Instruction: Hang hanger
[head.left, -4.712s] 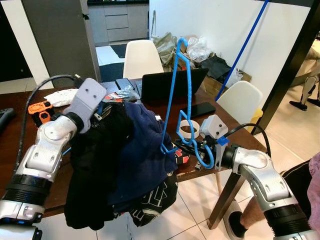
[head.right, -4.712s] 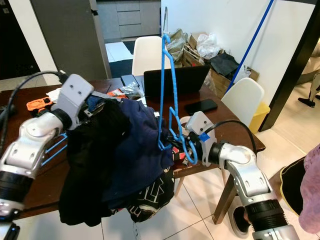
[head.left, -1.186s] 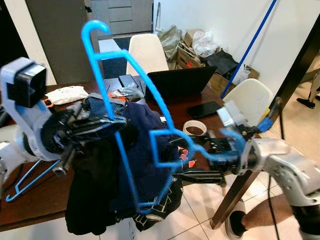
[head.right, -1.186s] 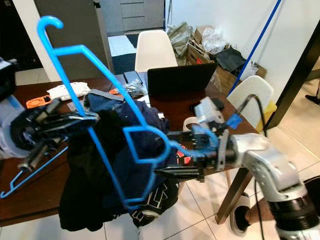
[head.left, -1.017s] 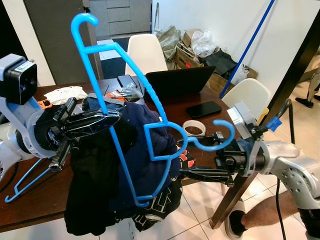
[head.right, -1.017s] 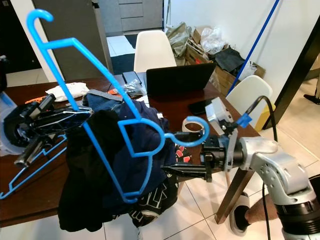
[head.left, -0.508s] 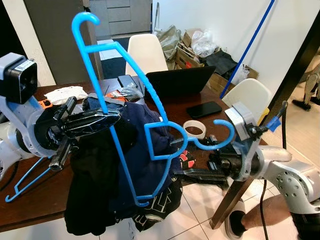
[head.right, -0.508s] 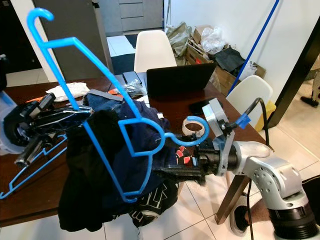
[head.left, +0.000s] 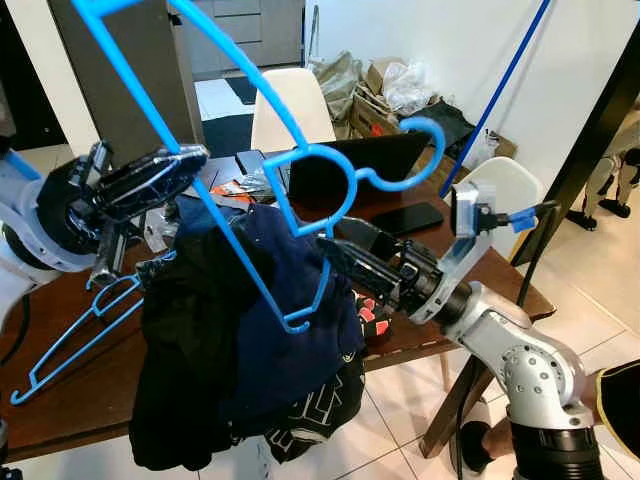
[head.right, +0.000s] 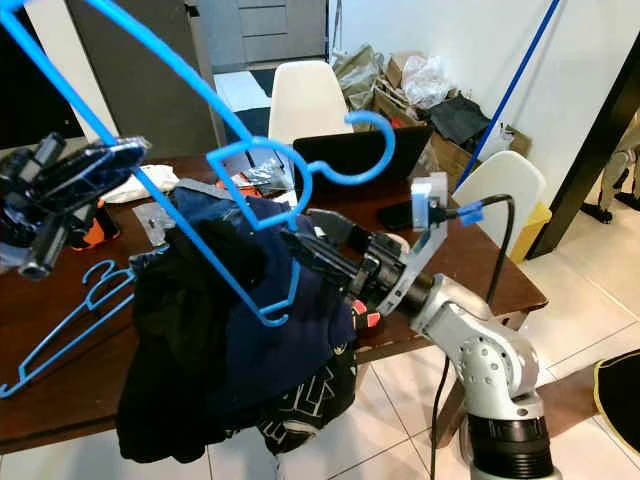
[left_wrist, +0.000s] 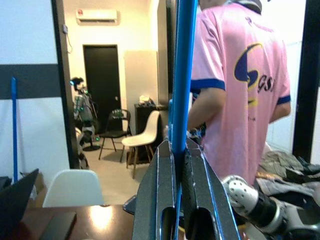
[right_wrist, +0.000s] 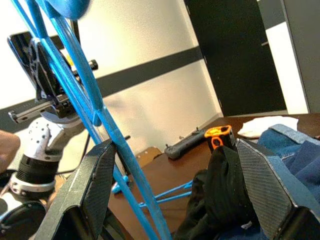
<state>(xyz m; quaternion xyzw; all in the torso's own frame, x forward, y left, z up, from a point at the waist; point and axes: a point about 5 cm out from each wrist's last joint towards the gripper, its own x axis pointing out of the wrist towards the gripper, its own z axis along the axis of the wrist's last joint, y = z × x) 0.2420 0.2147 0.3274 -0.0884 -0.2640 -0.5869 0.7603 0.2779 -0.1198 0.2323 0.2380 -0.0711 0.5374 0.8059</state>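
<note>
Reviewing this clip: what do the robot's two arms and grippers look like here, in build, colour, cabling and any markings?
Both arms are silver metal segments joined by black ribbed collars. The right gripper has two long black fingers, a pale grey camera block on its wrist with a blue tag, and a black cable looping back along the arm. The left gripper has the same black fingers, on a rounded silver and black wrist.

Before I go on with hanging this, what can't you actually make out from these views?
- Blue hanger, eye views: its hook end is cut off by the top edge.
- Any rail to hang it on: I can't make one out.
- Left gripper is clamped on the hanger.
- Right gripper, wrist view: open around the hanger; contact unclear.
- Table: the clothes pile hides its middle.
</note>
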